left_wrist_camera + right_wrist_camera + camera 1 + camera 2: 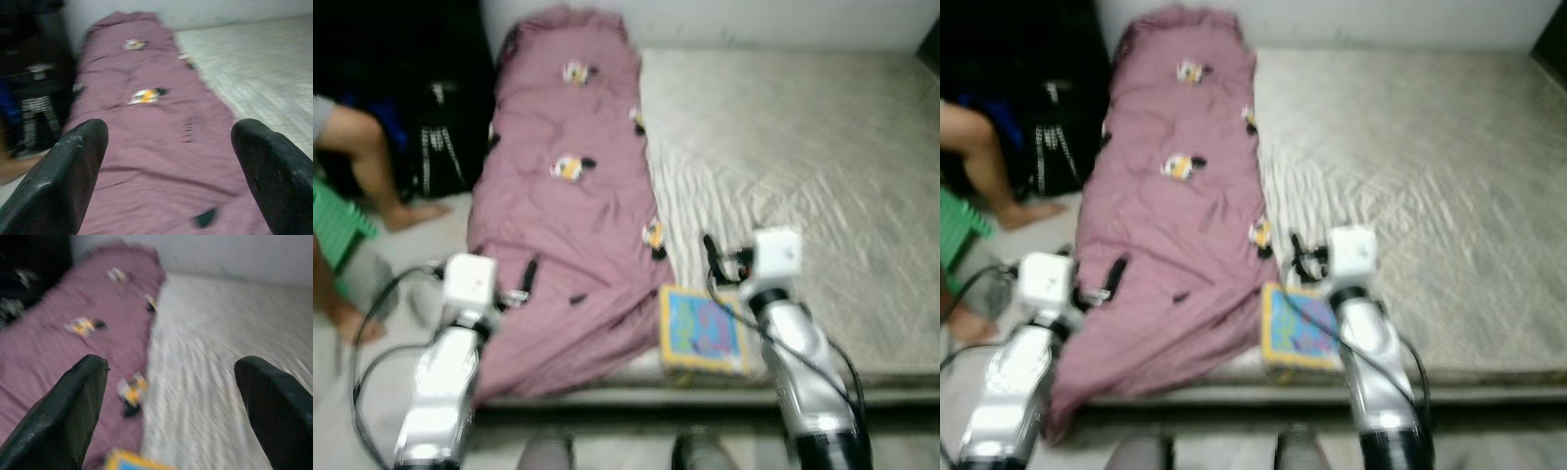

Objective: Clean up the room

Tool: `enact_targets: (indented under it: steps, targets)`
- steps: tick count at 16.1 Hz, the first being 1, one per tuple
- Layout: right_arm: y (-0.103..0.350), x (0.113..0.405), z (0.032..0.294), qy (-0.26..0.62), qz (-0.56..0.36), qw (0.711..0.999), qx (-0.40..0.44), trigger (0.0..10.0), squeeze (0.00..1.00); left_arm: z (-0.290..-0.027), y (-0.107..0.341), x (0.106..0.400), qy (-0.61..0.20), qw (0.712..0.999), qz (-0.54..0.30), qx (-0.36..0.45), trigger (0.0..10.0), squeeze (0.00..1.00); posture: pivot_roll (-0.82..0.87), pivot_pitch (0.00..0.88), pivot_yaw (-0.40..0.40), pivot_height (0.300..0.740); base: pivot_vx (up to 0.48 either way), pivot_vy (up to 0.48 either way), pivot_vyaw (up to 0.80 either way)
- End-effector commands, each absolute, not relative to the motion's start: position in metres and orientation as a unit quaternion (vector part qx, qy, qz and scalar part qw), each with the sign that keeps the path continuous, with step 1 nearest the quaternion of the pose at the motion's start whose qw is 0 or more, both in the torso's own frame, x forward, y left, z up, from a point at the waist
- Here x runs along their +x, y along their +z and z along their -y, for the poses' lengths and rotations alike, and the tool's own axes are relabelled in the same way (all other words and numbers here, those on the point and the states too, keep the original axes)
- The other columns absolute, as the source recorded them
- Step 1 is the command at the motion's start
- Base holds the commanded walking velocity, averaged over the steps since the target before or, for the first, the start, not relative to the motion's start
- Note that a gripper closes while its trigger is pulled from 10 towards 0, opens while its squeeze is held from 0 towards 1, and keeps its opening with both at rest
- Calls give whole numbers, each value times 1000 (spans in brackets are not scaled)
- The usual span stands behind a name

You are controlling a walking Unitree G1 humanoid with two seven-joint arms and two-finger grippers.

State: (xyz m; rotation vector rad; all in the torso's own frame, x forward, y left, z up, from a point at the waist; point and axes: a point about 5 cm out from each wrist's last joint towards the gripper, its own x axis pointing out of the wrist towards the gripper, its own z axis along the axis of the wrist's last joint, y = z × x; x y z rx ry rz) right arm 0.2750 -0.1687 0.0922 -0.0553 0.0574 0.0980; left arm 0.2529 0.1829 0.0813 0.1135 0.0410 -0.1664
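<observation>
Standing at the foot of the bed (822,166), both arms raised over its near edge, nothing grasped yet. Left gripper (168,166) above the lower end of the mauve blanket (563,215), fingers (63,181) spread wide and empty. Right gripper (171,406) just past the blanket's inner edge, over the pale mattress, fingers (274,406) equally wide, holding nothing.

Probably the approach step: choosing what to tidy first. Blanket lying in a long rumpled strip down the bed's left side, its lower end drooping over the edge. A colourful book (703,331) resting at the near edge, just beside the blanket and close under the right arm.

Next move likely calls for lowering one gripper onto either the book or a blanket fold, then closing.

Nearby: a person's bare legs (372,166) and a green stool (337,220) on the floor to the left, close enough to hamper a leftward swing. Views blurred, so fine detail uncertain.
</observation>
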Motion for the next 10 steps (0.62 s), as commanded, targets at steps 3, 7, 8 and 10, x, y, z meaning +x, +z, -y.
enact_targets:
  steps: [3, 7, 8, 10]
  targets:
    - [95, 276, 170, 46, -27, 998, -28, 10000, 0, -187, 81, 251, -75, 994, -24, 74, 10000, 0, 21, 119, -31, 740, 0, 0, 0]
    - [95, 275, 171, 44, -27, 998, -26, 10000, 0, -186, 80, 251, -78, 994, -25, 70, 10000, 0, 20, 119, -31, 740, 0, -127, -584]
    - [94, 274, 171, 44, -27, 998, -27, 10000, 0, -187, 80, 250, -77, 994, -26, 71, 10000, 0, 22, 117, -28, 740, 0, -277, 0]
    - [93, 274, 170, 44, -29, 998, -27, 10000, 0, -186, 78, 250, -79, 994, -27, 72, 10000, 0, 26, 110, -29, 740, 0, -315, 0]
